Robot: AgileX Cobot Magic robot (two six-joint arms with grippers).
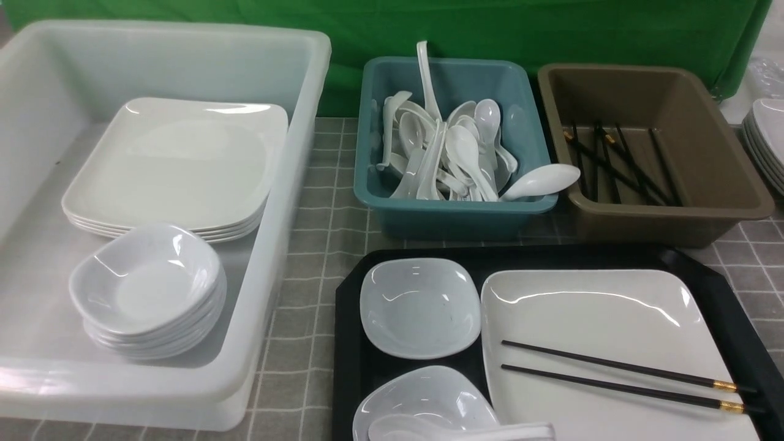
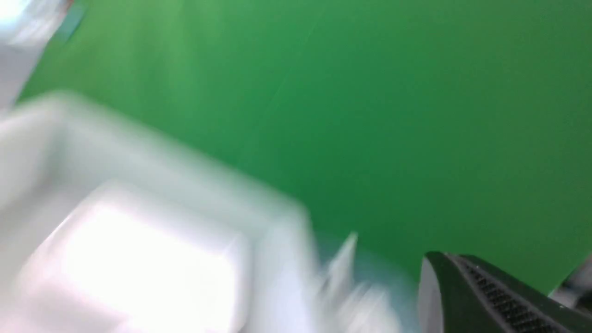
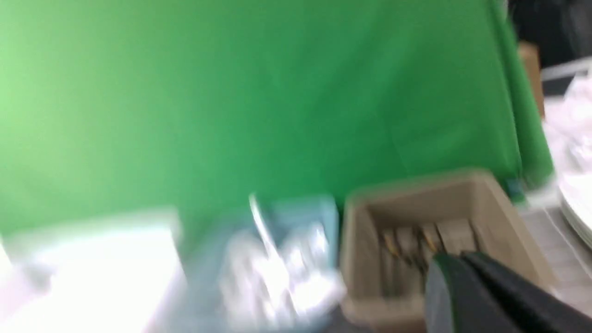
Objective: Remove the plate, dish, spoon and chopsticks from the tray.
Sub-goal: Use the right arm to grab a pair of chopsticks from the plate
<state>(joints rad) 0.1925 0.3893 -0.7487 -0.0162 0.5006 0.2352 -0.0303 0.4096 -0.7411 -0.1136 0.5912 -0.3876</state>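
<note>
A white tub point(image 1: 288, 202) left of the tray point(image 1: 350, 367) holds stacked plates point(image 1: 177, 165) and small bowls point(image 1: 147, 288). The tray carries the plate point(image 1: 600, 306) with the chopsticks point(image 1: 618, 376) on it, two dishes point(image 1: 419, 306) and the spoon point(image 1: 459, 430); behind it, a teal bin point(image 1: 453, 214) holds spoons point(image 1: 462, 147) and a brown bin point(image 1: 674, 223) more chopsticks point(image 1: 618, 165). The left gripper point(image 2: 462, 286) and right gripper point(image 3: 462, 286) are closed.

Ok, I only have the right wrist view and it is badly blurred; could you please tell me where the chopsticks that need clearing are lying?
Observer: The chopsticks lie side by side across the plate, gold bands toward the robot's right.
Operator: Thank you. What is that plate resting on?
Observer: It fills the right part of the tray, with the farther dish beside it on the left.
Operator: And what else is left there, please?
Observer: The spoon rests in the nearer dish at the tray's near edge, partly cut off by the front view.
</note>
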